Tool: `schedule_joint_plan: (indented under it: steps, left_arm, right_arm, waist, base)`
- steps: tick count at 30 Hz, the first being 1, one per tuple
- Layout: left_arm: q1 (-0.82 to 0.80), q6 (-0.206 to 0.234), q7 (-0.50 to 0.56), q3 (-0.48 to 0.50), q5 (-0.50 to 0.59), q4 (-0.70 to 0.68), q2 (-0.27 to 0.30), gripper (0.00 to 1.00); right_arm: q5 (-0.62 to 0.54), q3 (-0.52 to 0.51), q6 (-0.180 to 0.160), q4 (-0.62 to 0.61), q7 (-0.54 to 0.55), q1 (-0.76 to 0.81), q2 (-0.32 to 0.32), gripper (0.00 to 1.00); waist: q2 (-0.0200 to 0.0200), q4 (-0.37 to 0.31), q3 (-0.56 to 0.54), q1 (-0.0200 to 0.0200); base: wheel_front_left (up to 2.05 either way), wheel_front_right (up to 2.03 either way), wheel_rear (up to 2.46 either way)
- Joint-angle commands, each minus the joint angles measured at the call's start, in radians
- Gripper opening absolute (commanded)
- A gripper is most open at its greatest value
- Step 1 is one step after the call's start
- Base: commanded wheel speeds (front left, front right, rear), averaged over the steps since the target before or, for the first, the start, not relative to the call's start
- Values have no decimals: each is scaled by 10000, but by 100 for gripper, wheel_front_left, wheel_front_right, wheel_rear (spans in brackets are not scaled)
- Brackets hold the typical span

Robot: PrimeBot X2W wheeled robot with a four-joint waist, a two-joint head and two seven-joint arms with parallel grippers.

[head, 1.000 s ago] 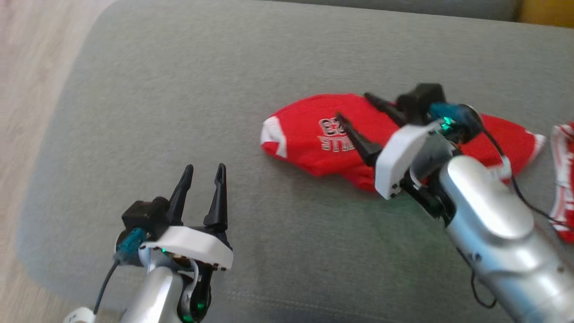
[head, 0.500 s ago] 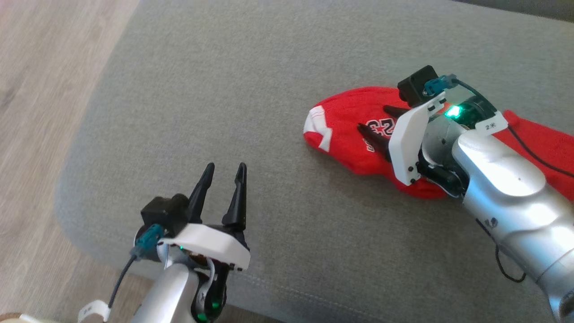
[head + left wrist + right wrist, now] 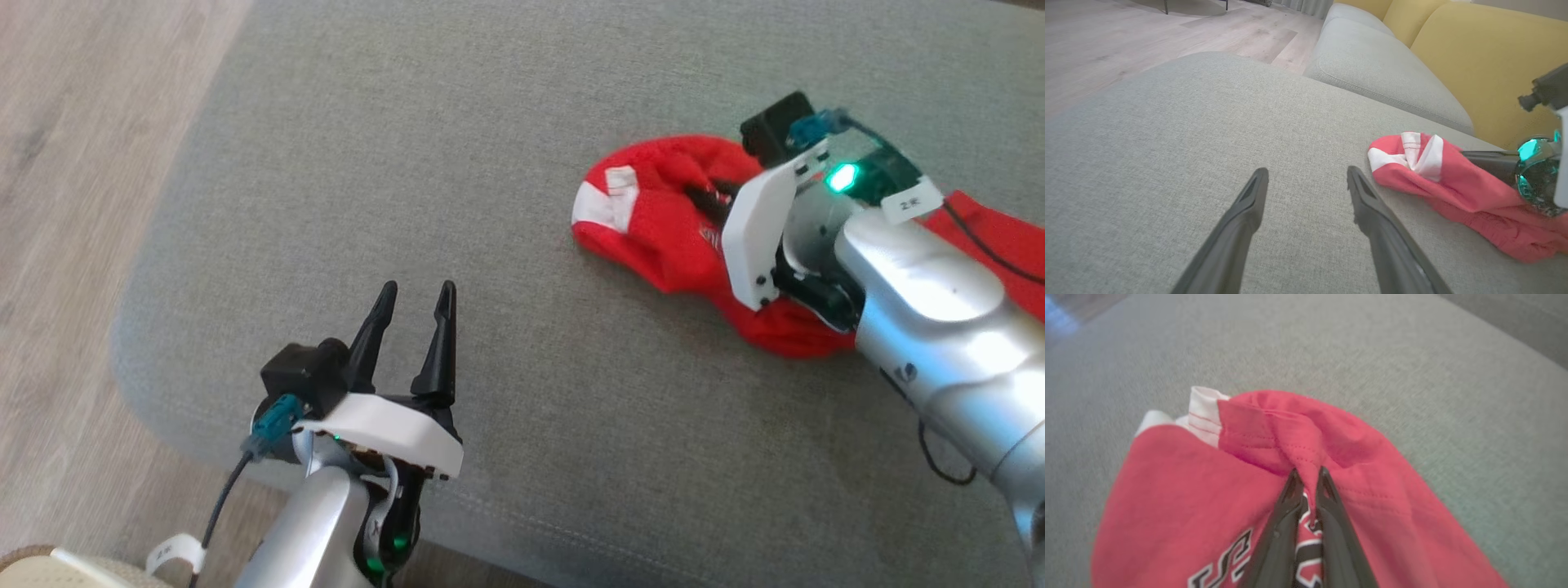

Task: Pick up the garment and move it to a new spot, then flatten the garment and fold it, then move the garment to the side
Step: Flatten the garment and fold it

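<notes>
Head view, garment: the red garment (image 3: 653,220) lies bunched on the grey sofa seat (image 3: 408,163), at about 2 o'clock from the centre of the view. A patch of white trim (image 3: 604,204) shows at its 9 o'clock end. The rest of the cloth runs off toward 3 o'clock under my right forearm.

Right pincer (image 3: 700,196): down on the garment, fingers pointing toward 9 o'clock in the head view. In the right wrist view my two fingers are pressed together on a raised fold of the red cloth (image 3: 1188,477), and the stitched hem is drawn up into a peak right at the tips of the pincer (image 3: 1309,475). Black-and-white lettering (image 3: 1224,559) sits on the cloth at 7 o'clock from the tips; I cannot read it. A green light (image 3: 842,176) glows on the wrist.

Left pincer (image 3: 417,287): at 7 o'clock in the head view, above the seat's near edge, fingers apart and holding nothing, well apart from the garment. From the left wrist view the pincer (image 3: 1307,171) has bare grey seat between its fingers, and the garment (image 3: 1412,179) lies at 3 o'clock.

Surroundings: wooden floor (image 3: 82,163) at 9 o'clock of the seat; yellow back cushions (image 3: 1474,61) at 1 o'clock in the left wrist view.
</notes>
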Motion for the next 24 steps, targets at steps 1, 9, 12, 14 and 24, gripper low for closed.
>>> schedule_joint_plan:
  steps: [1,9,12,14,24]
  left_arm:
    - [-339,39,-78,335,-9,-310,76,100]
    - [-409,-5,-78,373,41,-302,76,100]
    - [-461,-15,-78,326,36,-317,76,100]
    - [-482,-14,-78,298,33,-327,76,100]
    - [-549,-53,-78,416,140,-290,76,100]
  right_arm:
    - [168,-43,19,-275,-436,-485,96,0]
    - [739,-1267,19,818,-2057,-1626,320,0]
    - [684,-1720,19,2004,-2231,-1907,401,0]
    - [427,-1818,19,2795,-2409,-2064,399,0]
    - [-736,-2509,19,4982,-3471,-2612,-20,100]
  waist:
    - [0,-95,-49,-1]
    - [0,-523,-159,-1]
    - [0,-620,-152,-1]
    - [0,-658,-127,-1]
    - [0,-939,50,-1]
  base:
    - [0,0,0]
    - [0,0,0]
    - [0,0,0]
    - [0,0,0]
    - [0,0,0]
